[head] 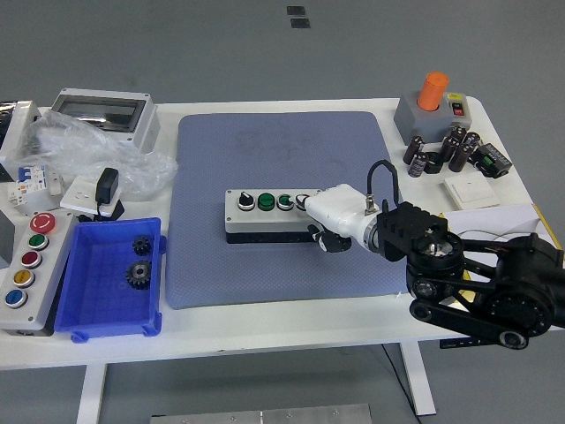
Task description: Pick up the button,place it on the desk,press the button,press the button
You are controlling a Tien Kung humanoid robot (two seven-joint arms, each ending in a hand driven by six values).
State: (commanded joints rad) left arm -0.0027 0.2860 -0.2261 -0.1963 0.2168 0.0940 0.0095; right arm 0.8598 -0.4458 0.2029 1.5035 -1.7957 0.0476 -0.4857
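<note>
Right hand (328,210) parked right on the right end of the button box (269,213), white shell covering the last button there, dark fingers (331,240) curled under at the box's front corner. Can't tell if actually clamped or just resting on top tbh. Box sitting mid blue mat (282,150), long axis running left-right, stretching leftward away from the hand. Only arm in sight, so nearest by default. Probably a straight push down from here
</note>
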